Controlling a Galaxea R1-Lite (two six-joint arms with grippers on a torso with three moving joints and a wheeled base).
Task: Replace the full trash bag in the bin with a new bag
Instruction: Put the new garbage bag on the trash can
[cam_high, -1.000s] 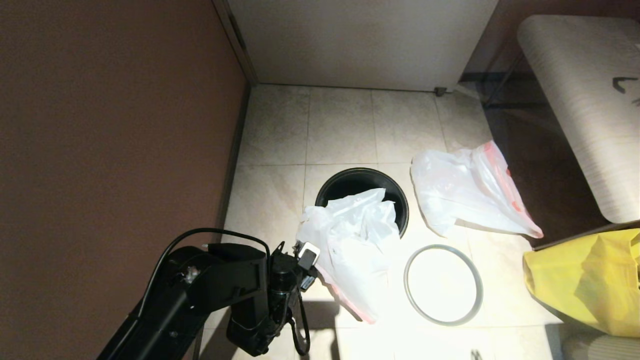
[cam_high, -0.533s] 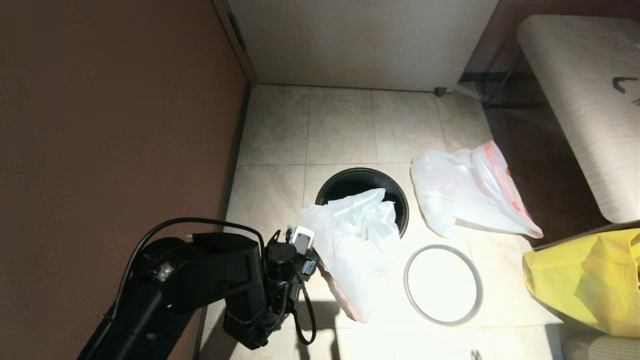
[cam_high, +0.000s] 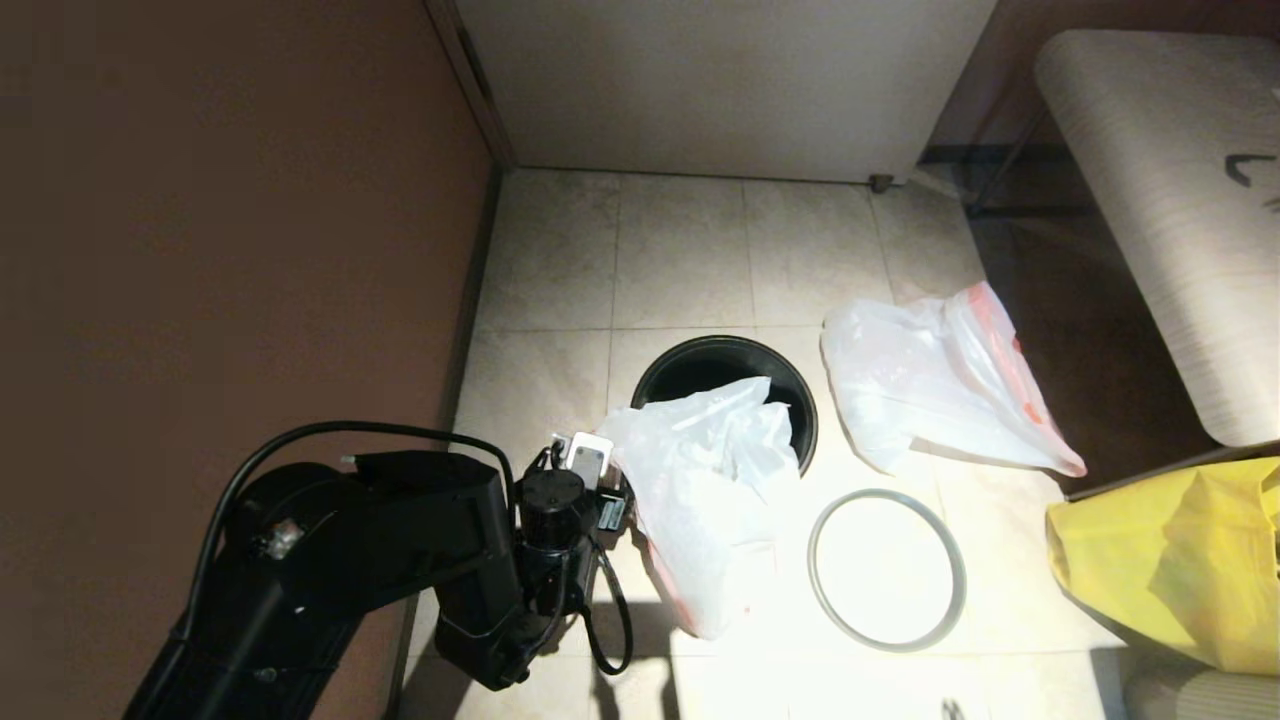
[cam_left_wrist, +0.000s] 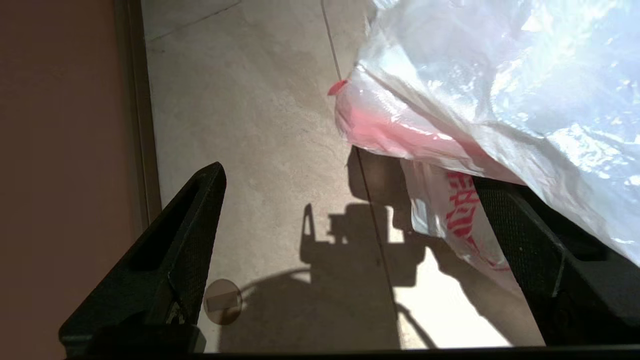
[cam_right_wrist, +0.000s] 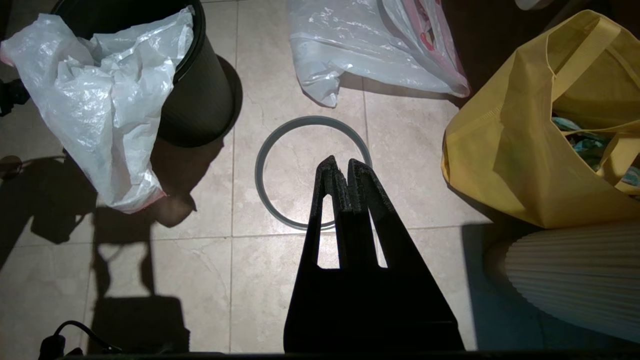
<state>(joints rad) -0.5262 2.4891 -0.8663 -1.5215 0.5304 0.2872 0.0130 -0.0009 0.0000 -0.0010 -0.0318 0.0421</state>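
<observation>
New bag (cam_high: 700, 500) half draped over bin (cam_high: 680, 370); my L gripper (cam_left_wrist: 350, 180) wide open beside it, R gripper (cam_right_wrist: 341, 175) shut, parked. Next: regrip bag edge, spread round bin mouth.

the head view looks steeply down on the floor (cam_high: 680, 250) from high up. both wrist views sit lower, sharing the draped bag (cam_high: 700, 480) with it, but only the right one shows the bin.

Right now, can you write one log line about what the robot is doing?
left gripper: jaws open beside new bag | bag: draped over bin rim | hoop: on floor | right gripper: shut, idle
</observation>
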